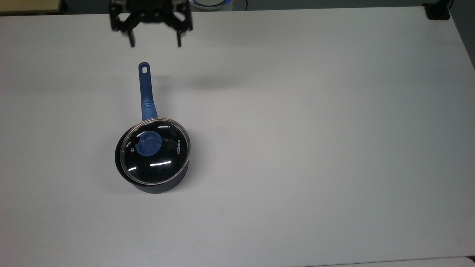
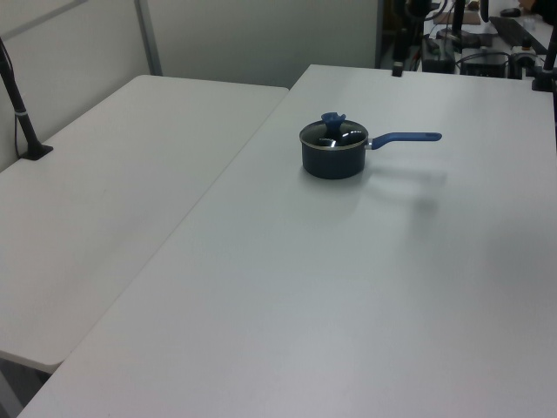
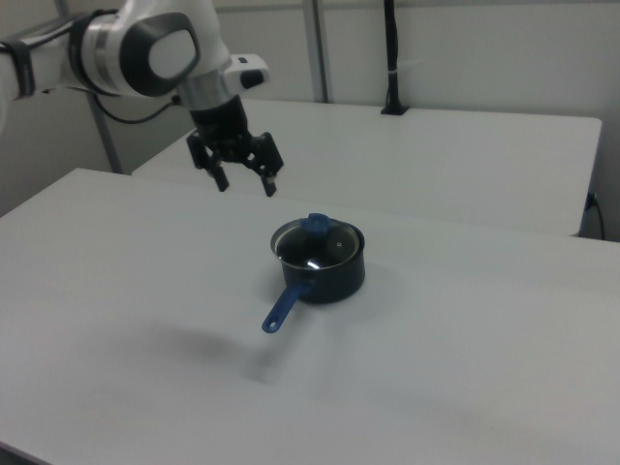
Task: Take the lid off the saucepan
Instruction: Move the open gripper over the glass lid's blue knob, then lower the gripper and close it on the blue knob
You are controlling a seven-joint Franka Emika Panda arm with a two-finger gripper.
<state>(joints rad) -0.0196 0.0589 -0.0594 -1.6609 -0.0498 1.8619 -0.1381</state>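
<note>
Hand spread wide, above handle end; lid well apart.

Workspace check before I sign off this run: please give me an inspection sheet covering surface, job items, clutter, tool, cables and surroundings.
Surface: white table, bare apart from the pan.
Job's things: saucepan upright, blue handle pointing toward the top view's upper edge; lid seated on it, blue knob free.
Clutter: nothing seen.
Tool: tool open, empty, in the air beyond the handle's end in the top view, apart from the pan.
Cables: dark cable behind the arm in the right view.
Surroundings: second white table alongside; black post on a far table; partition walls behind.
</note>
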